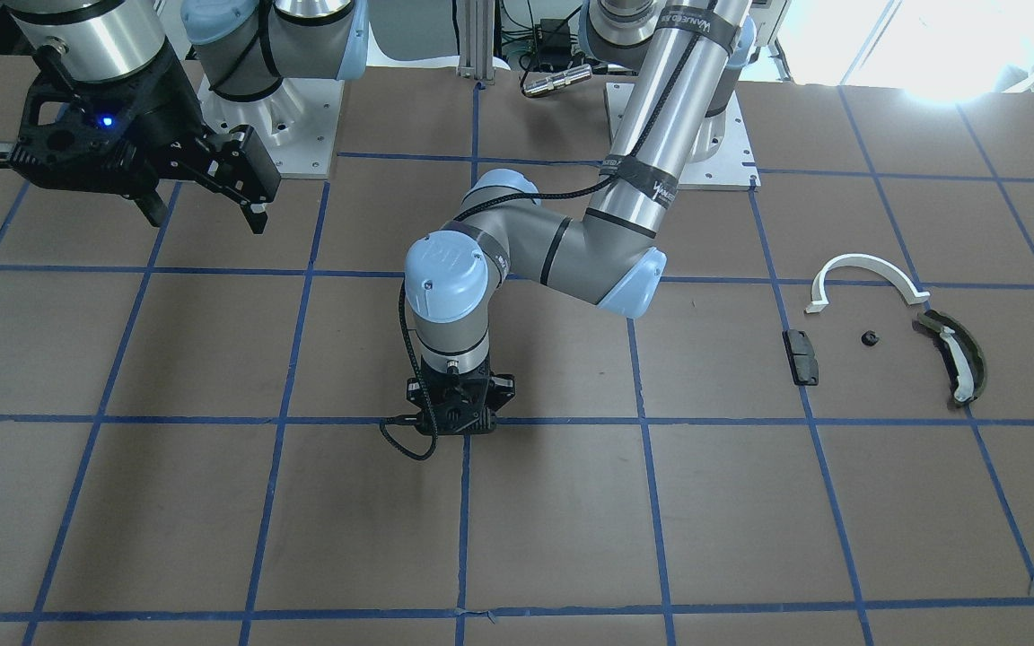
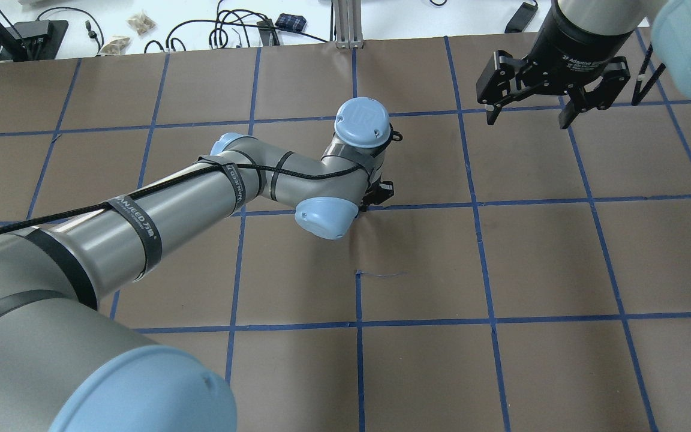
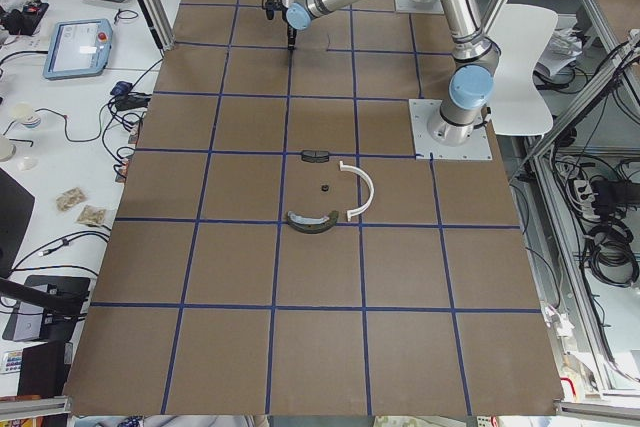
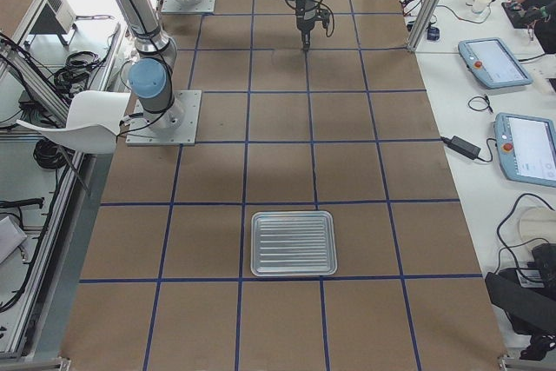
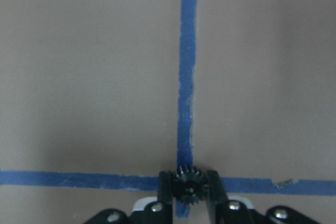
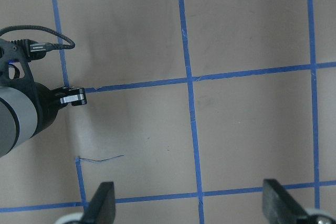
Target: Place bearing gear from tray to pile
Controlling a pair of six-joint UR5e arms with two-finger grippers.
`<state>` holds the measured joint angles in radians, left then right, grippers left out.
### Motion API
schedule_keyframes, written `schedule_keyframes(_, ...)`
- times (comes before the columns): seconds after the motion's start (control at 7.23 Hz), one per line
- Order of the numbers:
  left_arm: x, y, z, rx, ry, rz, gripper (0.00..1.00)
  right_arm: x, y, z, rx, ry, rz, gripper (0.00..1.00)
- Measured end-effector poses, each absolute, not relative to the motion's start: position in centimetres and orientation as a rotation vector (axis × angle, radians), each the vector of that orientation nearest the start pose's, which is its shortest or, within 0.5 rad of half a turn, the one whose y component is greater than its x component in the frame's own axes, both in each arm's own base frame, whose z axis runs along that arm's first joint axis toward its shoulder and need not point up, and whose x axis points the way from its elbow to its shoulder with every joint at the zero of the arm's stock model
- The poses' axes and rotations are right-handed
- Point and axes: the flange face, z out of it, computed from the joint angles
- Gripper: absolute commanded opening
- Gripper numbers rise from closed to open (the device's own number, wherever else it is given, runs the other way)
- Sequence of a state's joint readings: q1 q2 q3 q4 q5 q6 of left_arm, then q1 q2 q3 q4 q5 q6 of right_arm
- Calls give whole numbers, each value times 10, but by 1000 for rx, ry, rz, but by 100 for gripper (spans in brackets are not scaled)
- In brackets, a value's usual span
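Teeth are showing all round the small black bearing gear (image 5: 190,184), which the left claw (image 5: 189,188) is pinching between its two fingers, one on each side. The left arm is reaching out over the middle of the bench (image 1: 571,538) with its wrist pointing straight down, and the gear is hanging low over a crossing of the blue tape (image 5: 188,77) lines; whether it is touching the brown surface I cannot tell.

The right claw (image 2: 525,119) is hovering high above the far right part of the bench, its fingers (image 6: 102,204) standing spread wide with nothing between them.

The pile (image 1: 885,327) is lying on the robot's left part of the bench, well apart from the gear. In it, the white half-ring arc (image 1: 867,267) is arching on the side nearer the robot, and the olive-green curved piece (image 1: 959,359) with its white strip is lying just beside one end of that arc. The small black rectangular block (image 1: 801,357) is resting toward the bench's middle, and a small dark part (image 1: 869,338) is sitting between the block and the green piece.

The tray (image 4: 294,242), a ribbed metal one, is lying far off toward the robot's right end of the bench.
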<state>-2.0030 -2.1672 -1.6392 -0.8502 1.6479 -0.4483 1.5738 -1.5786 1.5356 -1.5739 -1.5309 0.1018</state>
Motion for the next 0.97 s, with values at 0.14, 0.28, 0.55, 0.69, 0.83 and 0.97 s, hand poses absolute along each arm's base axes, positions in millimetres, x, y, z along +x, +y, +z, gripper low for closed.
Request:
schedule_keyframes(0.14, -385, -541, 185, -14, 3097, -140, 18, 139, -492, 510, 151, 3095, -68, 100)
schedule_keyframes(0.28, -376, -546, 197, 2, 3101, -154, 18, 139, -492, 510, 150, 3095, -68, 100)
schedule_keyframes(0.55, -318, -566, 236, 44, 3084, -110, 18, 139, -492, 510, 149, 3095, -68, 100)
schedule_keyframes(0.69, -271, -577, 255, 65, 3067, -57, 18, 139, -492, 510, 149, 3095, -68, 100)
schedule_keyframes(0.83, -217, -584, 270, 71, 3048, -6, 16, 139, -492, 510, 149, 3095, -65, 100)
schedule_keyframes(0.97, -157, -583, 281, 84, 3024, 39, 12, 139, -491, 509, 149, 3095, -66, 100)
